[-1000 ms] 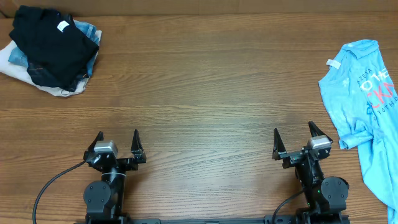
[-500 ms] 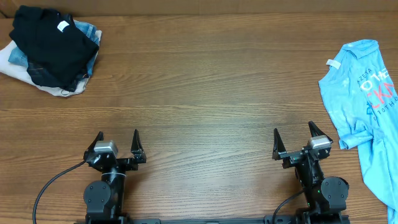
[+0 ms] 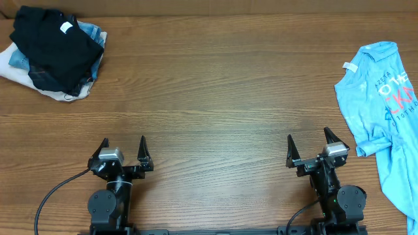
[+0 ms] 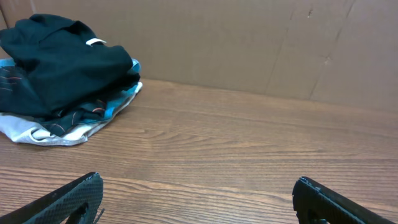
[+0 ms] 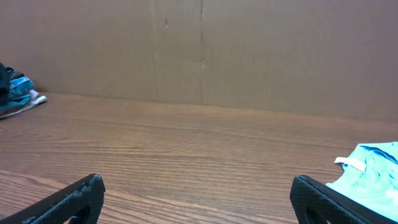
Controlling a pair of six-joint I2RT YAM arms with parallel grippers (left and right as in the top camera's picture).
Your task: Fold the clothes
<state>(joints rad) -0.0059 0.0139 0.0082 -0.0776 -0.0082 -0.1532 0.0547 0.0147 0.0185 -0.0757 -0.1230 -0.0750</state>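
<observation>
— Where is the blue shirt [image 3: 372, 111]?
— Crumpled at the right edge of the worktop [image 3: 215, 98], near the right jaws.
— And the jaws?
— Wide open, the left jaws and the right jaws, holding nothing.

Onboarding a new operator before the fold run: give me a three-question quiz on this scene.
1. True or false: the light sky-blue short-sleeved printed shirt lies in the middle of the brown wooden table.
2. Which gripper is nearer that shirt? A) left gripper B) right gripper
3. Fill in: the black garment with a white tag tops a pile at the table's far-___ corner.
Key: 1 false, it lies at the right edge; 2 B; 3 left.
</observation>
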